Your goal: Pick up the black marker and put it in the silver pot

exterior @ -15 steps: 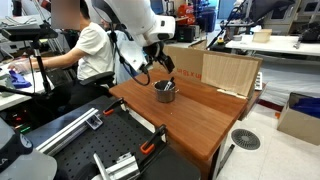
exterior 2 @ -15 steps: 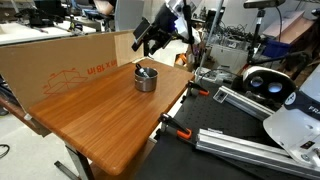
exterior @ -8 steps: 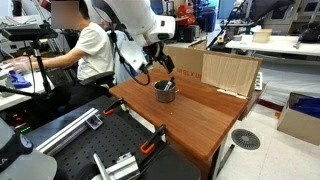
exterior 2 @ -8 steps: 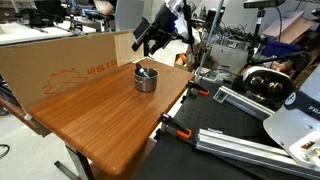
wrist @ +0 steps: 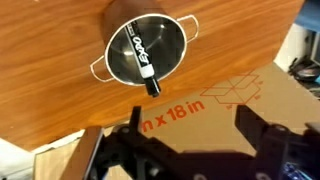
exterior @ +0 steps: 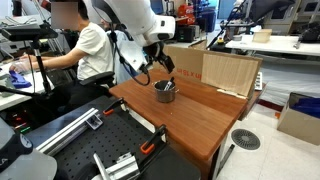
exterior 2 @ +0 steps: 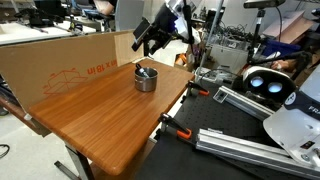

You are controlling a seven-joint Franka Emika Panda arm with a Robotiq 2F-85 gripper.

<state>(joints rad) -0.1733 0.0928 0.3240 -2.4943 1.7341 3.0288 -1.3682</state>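
Note:
The silver pot (wrist: 146,53) stands on the wooden table and shows in both exterior views (exterior: 165,91) (exterior 2: 146,78). The black marker (wrist: 139,58) lies across the inside of the pot, one end sticking over the rim. My gripper (wrist: 190,125) is open and empty, raised above and beside the pot, over the table. In the exterior views the gripper (exterior: 160,58) (exterior 2: 148,40) hangs above the pot, apart from it.
A flat cardboard box (wrist: 220,105) (exterior 2: 60,62) (exterior: 225,70) stands along the table's far edge behind the pot. A person (exterior: 85,45) sits close to the table. Metal rails and clamps (exterior 2: 240,135) lie beside the table (exterior 2: 100,115).

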